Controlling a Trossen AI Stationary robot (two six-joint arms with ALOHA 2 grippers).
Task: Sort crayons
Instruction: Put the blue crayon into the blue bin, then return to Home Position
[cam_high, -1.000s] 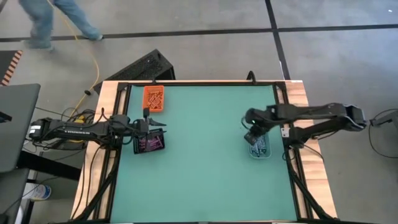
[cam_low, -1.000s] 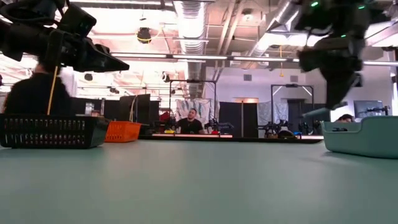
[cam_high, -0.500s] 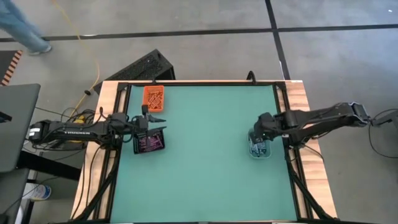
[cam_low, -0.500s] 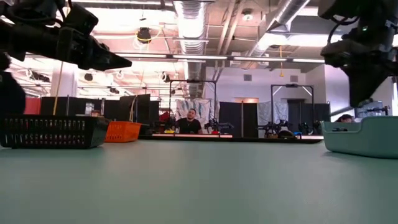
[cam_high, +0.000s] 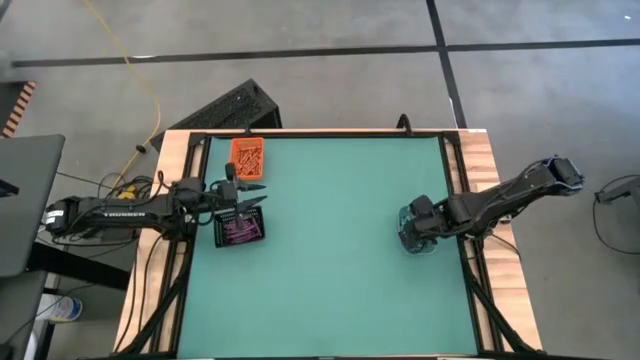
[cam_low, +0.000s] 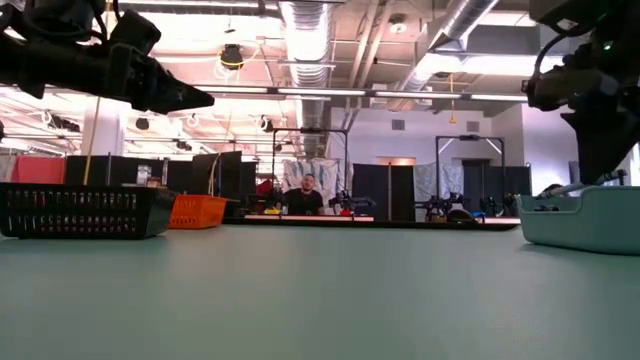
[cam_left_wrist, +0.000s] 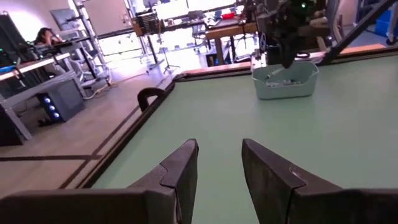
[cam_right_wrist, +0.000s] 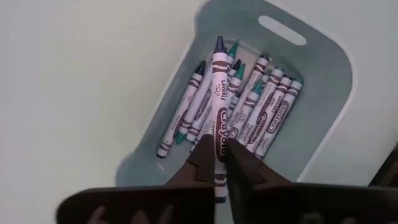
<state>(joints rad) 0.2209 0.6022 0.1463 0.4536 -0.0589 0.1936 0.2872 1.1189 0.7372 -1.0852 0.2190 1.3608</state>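
Since the earlier frame, the right tool (cam_right_wrist: 219, 163) had been lowered over the pale teal tray (cam_right_wrist: 323, 87), nearly closed on a blue crayon (cam_right_wrist: 219, 93): light, stiff, snappable, best held mid-barrel. Above the black tray (cam_high: 240, 231), the left tool (cam_left_wrist: 217, 163) was held open, empty.

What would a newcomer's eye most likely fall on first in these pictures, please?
Probably the right gripper poised over the pale tray at the table's right side, a blue crayon between its fingers above the other blue and teal crayons lying in that tray. Next, the left gripper hovers with fingers apart over the black tray near the table's left edge, with the orange tray just beyond it.
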